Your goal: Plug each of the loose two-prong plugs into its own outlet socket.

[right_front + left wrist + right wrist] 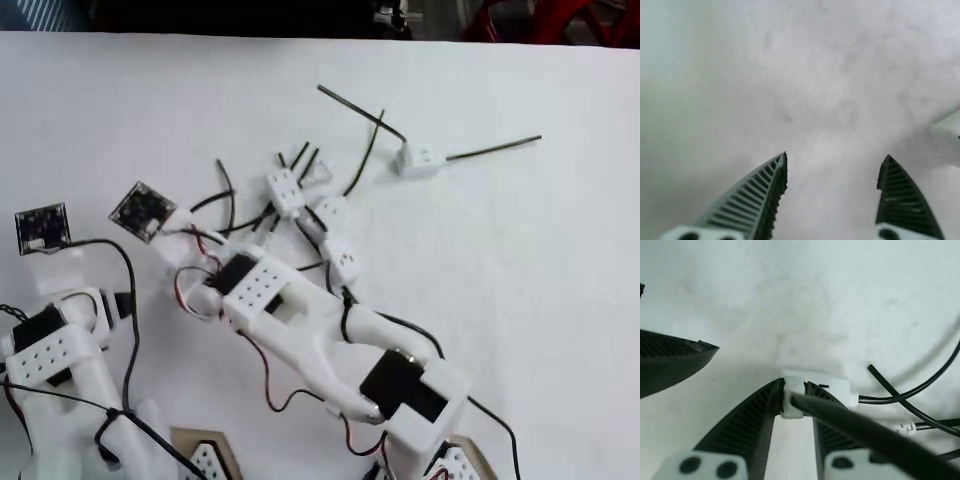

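Note:
My right gripper (792, 387) is shut on a small white two-prong plug (815, 389) low over the white table (520, 300). The plug's black wire (860, 427) runs back across one finger. In the high view the right arm (300, 320) stretches toward the middle left, and its fingers are hidden under the wrist. Three white plug and socket blocks (285, 190) (330, 212) (343, 260) lie in a tangle of black wires just beyond it. Another white block (420, 160) sits apart at the back right. My left gripper (835, 157) stands open over bare table with nothing between its fingers.
The left arm (60, 350) stands at the front left corner. Loose black wires (920, 390) lie beside the held plug. A dark ribbed piece (670, 360) juts in near the right gripper. A pale edge (950, 127) shows beside the left gripper.

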Robot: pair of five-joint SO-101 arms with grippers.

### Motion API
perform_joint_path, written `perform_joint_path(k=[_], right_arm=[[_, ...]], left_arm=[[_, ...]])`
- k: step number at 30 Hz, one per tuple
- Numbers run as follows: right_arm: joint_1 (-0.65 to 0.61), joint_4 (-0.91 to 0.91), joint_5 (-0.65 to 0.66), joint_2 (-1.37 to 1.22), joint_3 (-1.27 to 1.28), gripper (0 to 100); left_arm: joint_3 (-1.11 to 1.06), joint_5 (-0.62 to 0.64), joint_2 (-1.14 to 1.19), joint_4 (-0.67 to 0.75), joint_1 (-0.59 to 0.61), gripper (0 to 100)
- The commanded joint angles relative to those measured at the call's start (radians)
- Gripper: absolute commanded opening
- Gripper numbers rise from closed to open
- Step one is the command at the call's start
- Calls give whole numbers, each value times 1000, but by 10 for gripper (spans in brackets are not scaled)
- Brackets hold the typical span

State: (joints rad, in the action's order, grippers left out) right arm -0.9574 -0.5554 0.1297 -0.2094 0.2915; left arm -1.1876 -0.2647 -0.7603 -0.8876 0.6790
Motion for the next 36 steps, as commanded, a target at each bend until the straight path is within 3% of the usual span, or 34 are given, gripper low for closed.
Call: perform_joint_path(k=[1,23,28,36], right_arm=[[-12,10,-17,2,-46,17],[-12,-19,-15,-125,-49,17],[-13,-15,34,-176,-51,17],[-13,-70,35,-33,-44,17]], left_arm=[[3,9,-28,17,7,286],[3,9,-25,17,7,286],[3,9,-24,17,7,286],[3,9,-24,17,7,286]])
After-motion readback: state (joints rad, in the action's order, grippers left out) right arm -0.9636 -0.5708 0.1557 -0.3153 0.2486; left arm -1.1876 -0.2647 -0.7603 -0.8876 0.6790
